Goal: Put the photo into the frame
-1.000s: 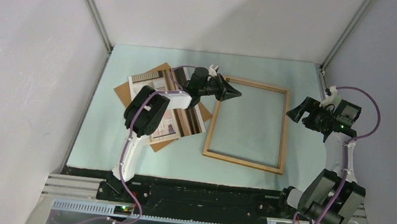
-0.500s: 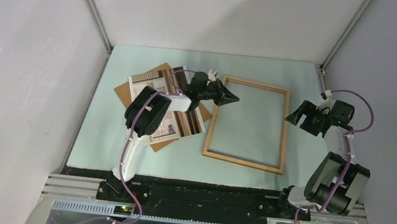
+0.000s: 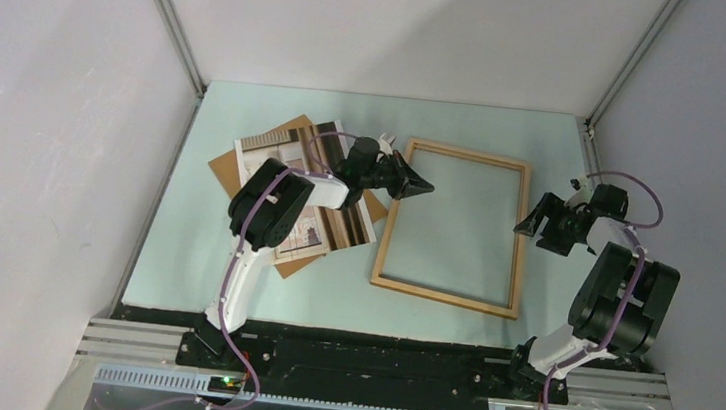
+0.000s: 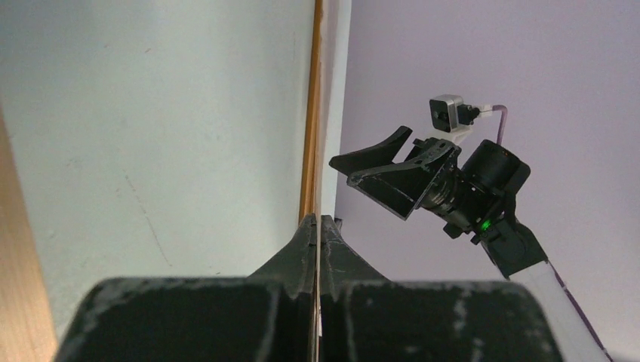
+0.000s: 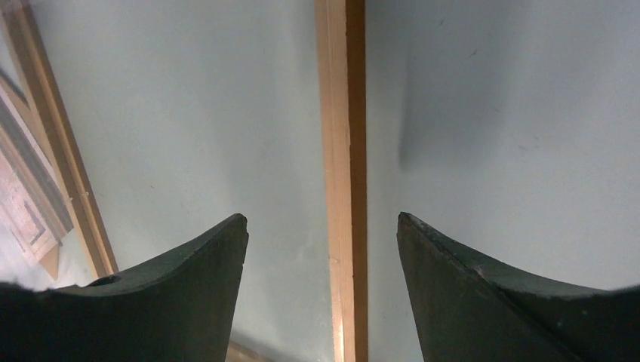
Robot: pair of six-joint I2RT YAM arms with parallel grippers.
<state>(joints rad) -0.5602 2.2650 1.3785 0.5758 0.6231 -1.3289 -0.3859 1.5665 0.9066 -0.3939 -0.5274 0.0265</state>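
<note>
One photo [image 3: 347, 226], one frame [image 3: 441, 297], one brown backing board [image 3: 224, 166], one thin clear sheet and two claws. The photo lies face up on the board at nine o'clock of the frame, partly under the left arm; the frame lies flat and empty on the bench [image 3: 194, 249].

The left claw [image 3: 421, 184] is clenched on the edge of a thin clear sheet, hanging over the frame's left rail near its far corner. The right claw [image 3: 528, 219] is released – in its wrist view the jaws stand either side of the frame's three o'clock rail [image 5: 341, 151], touching nothing that I can see.

The photo looks light and floppy, and lying flat it gives little to pinch. A corner hanging off the board would likely be the best hold, gently, since paper creases. The frame seems stiff, thin and light, so it may skid when nudged – grip across a rail.
</note>
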